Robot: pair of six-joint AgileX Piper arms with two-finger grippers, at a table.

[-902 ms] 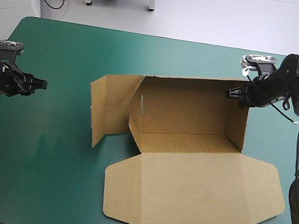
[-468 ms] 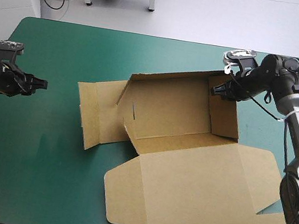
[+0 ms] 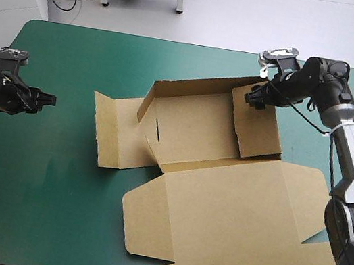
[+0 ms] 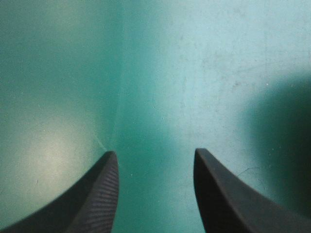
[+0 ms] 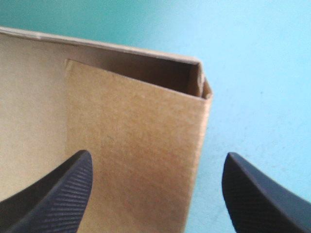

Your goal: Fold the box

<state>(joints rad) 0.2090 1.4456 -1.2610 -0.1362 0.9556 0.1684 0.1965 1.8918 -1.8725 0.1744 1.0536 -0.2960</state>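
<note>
Two hands released, R hand (image 3: pixel 251 99) astride box (image 3: pixel 191 128) wall, L hand (image 3: pixel 50 99) well apart

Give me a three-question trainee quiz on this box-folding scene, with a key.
1. True or false: the left gripper is touching the box.
2. Where is the right gripper? A: at the box's far right corner, fingers open astride a raised wall. B: at the table's left edge. C: at the table's near edge.
3. Fill in: the lid lies ___ on the teal-green cover, on the box's near side.
Key: 1 false; 2 A; 3 flat.
</note>
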